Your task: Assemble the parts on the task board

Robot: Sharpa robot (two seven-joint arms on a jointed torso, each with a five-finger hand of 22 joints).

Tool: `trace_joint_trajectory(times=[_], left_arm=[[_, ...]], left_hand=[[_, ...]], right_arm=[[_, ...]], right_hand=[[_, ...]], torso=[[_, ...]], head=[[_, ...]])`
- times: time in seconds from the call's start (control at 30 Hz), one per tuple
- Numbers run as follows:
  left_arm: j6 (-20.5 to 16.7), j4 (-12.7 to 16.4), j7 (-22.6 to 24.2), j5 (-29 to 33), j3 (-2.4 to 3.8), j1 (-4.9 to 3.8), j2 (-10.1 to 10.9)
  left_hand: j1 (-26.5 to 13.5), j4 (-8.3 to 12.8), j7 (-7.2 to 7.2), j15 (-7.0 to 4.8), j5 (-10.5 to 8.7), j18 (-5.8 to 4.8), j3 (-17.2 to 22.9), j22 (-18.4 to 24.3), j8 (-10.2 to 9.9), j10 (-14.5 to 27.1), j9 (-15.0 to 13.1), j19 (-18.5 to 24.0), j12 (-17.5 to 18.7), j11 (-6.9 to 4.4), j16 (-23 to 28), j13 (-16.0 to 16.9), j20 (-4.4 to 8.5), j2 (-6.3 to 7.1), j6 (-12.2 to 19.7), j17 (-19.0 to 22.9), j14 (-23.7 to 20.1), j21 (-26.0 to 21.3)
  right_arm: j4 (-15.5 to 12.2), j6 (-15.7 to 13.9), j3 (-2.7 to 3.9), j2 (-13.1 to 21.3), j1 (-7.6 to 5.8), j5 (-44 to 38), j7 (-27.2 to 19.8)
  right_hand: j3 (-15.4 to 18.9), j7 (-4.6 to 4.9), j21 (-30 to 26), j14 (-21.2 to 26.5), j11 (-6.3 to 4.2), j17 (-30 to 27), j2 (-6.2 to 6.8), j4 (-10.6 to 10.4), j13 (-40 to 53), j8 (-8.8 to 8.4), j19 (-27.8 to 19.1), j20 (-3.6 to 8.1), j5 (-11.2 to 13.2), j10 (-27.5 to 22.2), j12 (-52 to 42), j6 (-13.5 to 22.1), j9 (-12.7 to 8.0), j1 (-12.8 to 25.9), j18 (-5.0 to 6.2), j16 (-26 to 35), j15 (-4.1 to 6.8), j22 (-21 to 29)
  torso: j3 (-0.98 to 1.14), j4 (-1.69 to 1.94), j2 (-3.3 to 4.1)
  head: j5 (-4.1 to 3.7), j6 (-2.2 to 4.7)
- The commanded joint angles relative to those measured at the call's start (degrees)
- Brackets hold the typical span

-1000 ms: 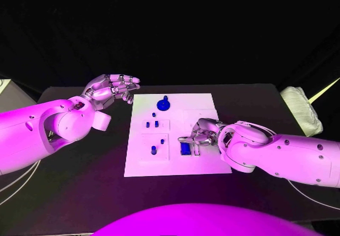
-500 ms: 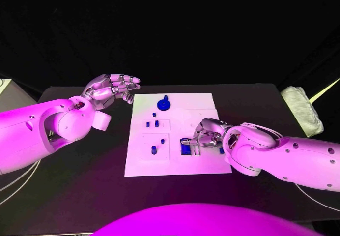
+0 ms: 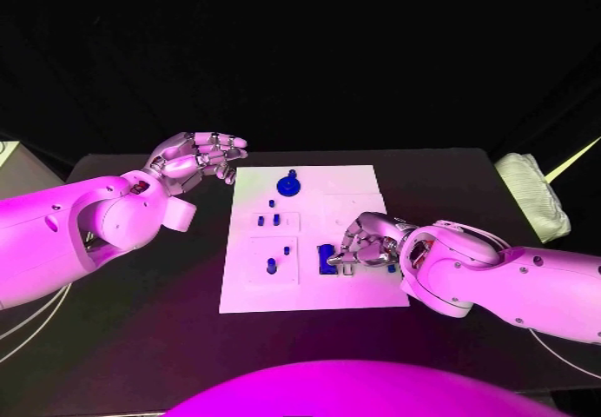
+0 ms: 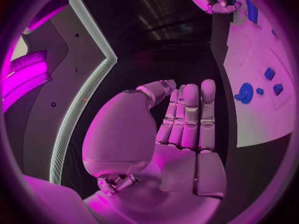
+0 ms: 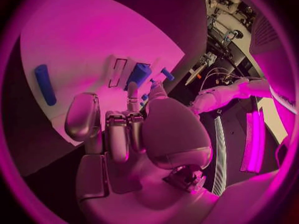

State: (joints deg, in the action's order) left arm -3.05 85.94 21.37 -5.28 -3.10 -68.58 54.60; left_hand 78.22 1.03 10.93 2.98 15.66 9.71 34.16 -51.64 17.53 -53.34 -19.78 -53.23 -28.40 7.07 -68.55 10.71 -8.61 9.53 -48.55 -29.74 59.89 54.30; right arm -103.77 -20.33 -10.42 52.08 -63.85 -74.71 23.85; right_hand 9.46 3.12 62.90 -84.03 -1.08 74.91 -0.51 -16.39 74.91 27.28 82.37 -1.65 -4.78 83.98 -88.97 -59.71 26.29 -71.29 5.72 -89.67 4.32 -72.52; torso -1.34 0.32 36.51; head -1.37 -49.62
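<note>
Setting: black counter (image 3: 150, 330) with the white task board (image 3: 363, 187) lying flat in its middle, one robot arm reaching in from each side.
Right hand (image 3: 360, 246): down over the board's near right part, fingers curled in around a blue block (image 3: 326, 259) that stands in the board; whether the fingers truly pinch it or only press against it I cannot tell.
Blue block: upright on the board, just at the right hand's fingertips; from the right wrist it (image 5: 139, 74) shows beside a rectangular outline in the board.
Left hand (image 3: 195, 159): raised off the counter just beside the board's far left corner, fingers curled loosely, nothing in it.
Other parts: a round blue knob (image 3: 289, 183) near the board's far edge, small blue pieces (image 3: 269, 219) in the middle left squares, and a long blue bar (image 5: 45, 84) lying flat on the board.
Change: over the last second the right arm has drawn back a little to the right and the hand has moved from over the block to its right side; the left hand has not moved.
Meaning: my guess is the block is being seated or squared in its slot, so this part is nearly done while other pieces wait.
</note>
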Motion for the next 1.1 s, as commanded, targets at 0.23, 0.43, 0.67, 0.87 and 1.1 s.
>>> trace_joint_trajectory(times=[0.23,0.43,0.67,0.87,1.1], left_arm=[[1.12,0.08,0.2,0.22,0.03,0.08,-0.05],[1.14,0.12,0.18,0.22,0.03,0.08,-0.04],[1.08,0.17,0.12,0.22,0.03,0.08,0.06],[1.06,0.21,0.08,0.21,0.03,0.08,0.13],[1.09,0.21,0.04,0.21,0.03,0.08,0.18]], left_hand=[[-0.63,0.02,0.06,-0.04,-0.13,0.88,0.18,0.06,0.34,0.44,-0.02,0.41,-0.34,0.11,0.26,0.01,0.18,-0.13,0.09,0.06,-0.29,-0.04],[-0.73,0.04,0.1,-0.02,-0.11,0.88,0.23,0.07,0.37,0.49,-0.02,0.41,-0.36,0.14,0.26,0.01,0.16,-0.21,0.11,0.08,-0.31,-0.06],[-0.73,0.05,0.1,-0.02,-0.11,0.88,0.25,0.07,0.39,0.49,-0.02,0.41,-0.37,0.14,0.26,0.02,0.16,-0.25,0.09,0.08,-0.31,-0.07],[-0.7,0.05,0.09,-0.02,-0.09,0.88,0.3,0.07,0.41,0.48,-0.03,0.41,-0.38,0.13,0.26,0.02,0.16,-0.34,0.07,0.08,-0.31,-0.07],[-0.66,0.08,0.08,-0.03,-0.08,0.88,0.36,0.07,0.42,0.47,-0.03,0.4,-0.39,0.12,0.26,0.02,0.16,-0.42,0.06,0.09,-0.31,-0.06]], right_arm=[[0.65,1.06,-0.05,-0.42,0.66,0.42,0.12],[1.7,1.56,-0.06,-1.51,0.88,-0.14,1.46],[2.36,3.21,-0.12,-2.7,1.33,-1.09,2.15],[2.94,1.3,-0.15,-2.98,1.54,-3.51,3.3],[3.13,-0.28,-0.15,-2.67,1.6,-4.0,3.12]], right_hand=[[-0.65,-0.39,0.56,-5.97,-0.24,15.09,0.12,0.22,14.7,0.46,0.48,0.04,-0.27,5.71,-0.43,-0.62,-0.22,-2.03,-0.79,-0.33,0.38,-0.33],[-0.88,-0.49,0.65,-5.97,-0.32,15.09,-0.1,0.2,14.77,0.52,0.54,0.1,-0.9,5.77,-0.54,-0.74,-0.31,-2.63,-0.81,-0.33,0.44,-0.45],[-2.28,-0.67,0.51,-5.97,-0.5,15.09,0.87,0.78,14.77,0.44,0.55,0.28,1.5,5.77,-0.53,-0.76,-0.69,-5.91,-0.81,-0.33,0.62,-0.57],[-3.56,-0.76,0.33,-5.97,-0.57,15.09,1.24,0.82,14.76,0.33,0.53,0.33,1.5,5.76,-0.5,-0.87,-1.0,-7.68,-0.8,-0.33,0.67,-0.59],[-4.38,-0.79,0.38,-5.97,-0.62,15.09,0.45,0.38,14.75,0.24,0.57,0.37,1.18,5.75,-0.48,-0.96,-1.21,-8.12,-0.81,-0.33,0.72,-0.69]], torso=[[-0.05,0.07,0.05],[-0.11,0.17,0.11],[-0.04,0.15,0.14],[-0.08,0.04,0.0],[-0.03,0.12,0.0]], head=[[-0.03,0.01],[-0.05,-0.1],[0.11,-0.35],[0.17,-0.36],[0.24,-0.33]])
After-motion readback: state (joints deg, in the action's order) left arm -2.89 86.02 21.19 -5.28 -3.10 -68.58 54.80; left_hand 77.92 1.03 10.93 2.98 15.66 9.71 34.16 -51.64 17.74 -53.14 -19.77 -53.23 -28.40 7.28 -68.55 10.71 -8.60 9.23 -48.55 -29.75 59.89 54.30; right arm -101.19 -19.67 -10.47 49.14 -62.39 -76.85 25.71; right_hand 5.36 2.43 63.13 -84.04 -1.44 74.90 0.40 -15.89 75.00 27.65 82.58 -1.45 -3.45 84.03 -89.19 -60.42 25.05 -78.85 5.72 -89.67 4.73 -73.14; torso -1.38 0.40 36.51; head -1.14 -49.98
